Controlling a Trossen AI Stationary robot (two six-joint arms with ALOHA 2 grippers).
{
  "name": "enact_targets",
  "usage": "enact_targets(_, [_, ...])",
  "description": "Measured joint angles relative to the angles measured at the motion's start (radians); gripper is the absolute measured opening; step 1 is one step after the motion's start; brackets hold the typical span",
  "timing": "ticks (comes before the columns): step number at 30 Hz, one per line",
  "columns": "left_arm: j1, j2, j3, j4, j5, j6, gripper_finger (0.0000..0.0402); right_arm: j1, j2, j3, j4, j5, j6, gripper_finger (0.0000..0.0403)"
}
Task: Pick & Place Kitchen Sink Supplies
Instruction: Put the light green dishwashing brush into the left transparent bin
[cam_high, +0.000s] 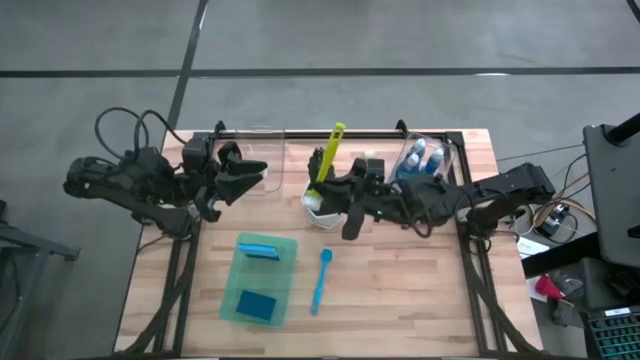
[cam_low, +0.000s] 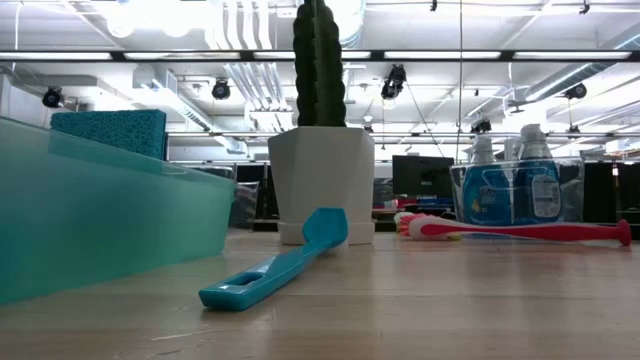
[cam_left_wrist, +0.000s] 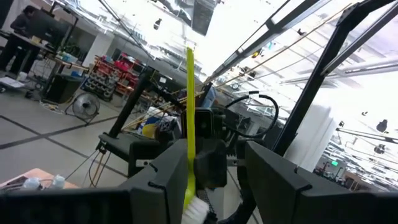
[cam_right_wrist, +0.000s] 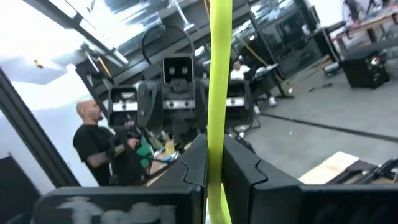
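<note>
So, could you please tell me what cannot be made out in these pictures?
Pink brush: high view, hidden under the right arm; only the low view shows it.
Yellow brush in the right pincer: right wrist view, both ends cut off by the edges.
Flat sponge in the tray: low view, hidden behind the tray wall.
Cactus: low view, top cut off by the edge.
Bottles: labels too small in every view.

Lower end of thin yellow long-handled brush cropped in right wrist view, upper end cropped.
</note>
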Motion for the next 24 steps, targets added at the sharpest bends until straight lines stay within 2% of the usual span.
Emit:
enact_targets(8, [0.0,0.012,0.0,0.001,-0.002,0.0,0.0154,-0.009,0.028,0.004,0.043,-0.079,0.005,0.0027])
enact_targets(14, [0.0,0.016,0.0,0.002,-0.046,-0.001,0.0154,-0.011,0.058,0.096,-0.005,-0.125,-0.084,0.0027])
enact_targets(19, [0.001,0.025,0.0,0.022,-0.054,0.01,0.0154,-0.017,0.131,0.264,-0.243,-0.183,-0.038,0.0027])
enact_targets(24, [0.001,0.054,0.002,0.029,-0.028,0.014,0.0154,-0.026,0.265,0.471,-0.417,-0.203,-0.021,0.0027])
